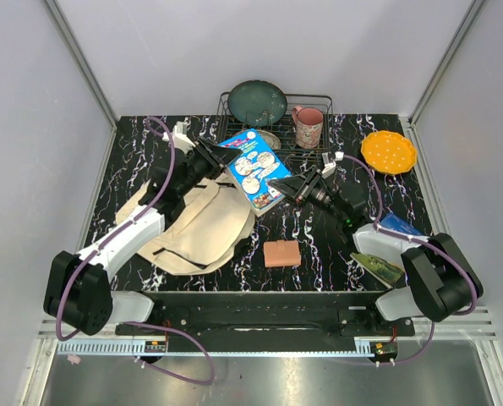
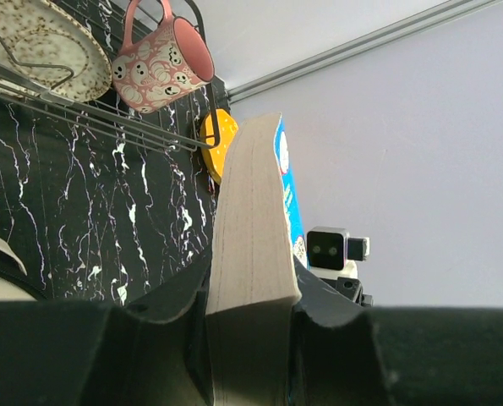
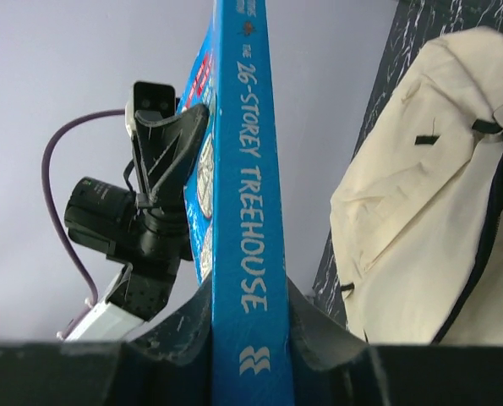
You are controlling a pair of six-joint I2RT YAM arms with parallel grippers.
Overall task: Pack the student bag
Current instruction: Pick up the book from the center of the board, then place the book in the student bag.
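Note:
A blue paperback book (image 1: 255, 169) hangs in the air between both arms, above the table. My left gripper (image 1: 221, 161) is shut on its page edge; the cream pages (image 2: 251, 220) run up from between the left gripper (image 2: 251, 338) pads. My right gripper (image 1: 282, 184) is shut on the opposite side, with the blue spine (image 3: 243, 169) pressed between the right gripper (image 3: 247, 338) pads. The student bag (image 1: 192, 228), cream canvas with black trim, lies flat on the table below and to the left of the book. The bag (image 3: 429, 194) also shows in the right wrist view.
A wire dish rack (image 1: 319, 101) at the back holds a dark plate (image 1: 257, 102) and a pink mug (image 1: 308, 127). An orange plate (image 1: 388, 152) lies at the back right. A small pink block (image 1: 281, 253) sits front centre. Blue (image 1: 399, 226) and green (image 1: 376, 266) items lie by the right arm.

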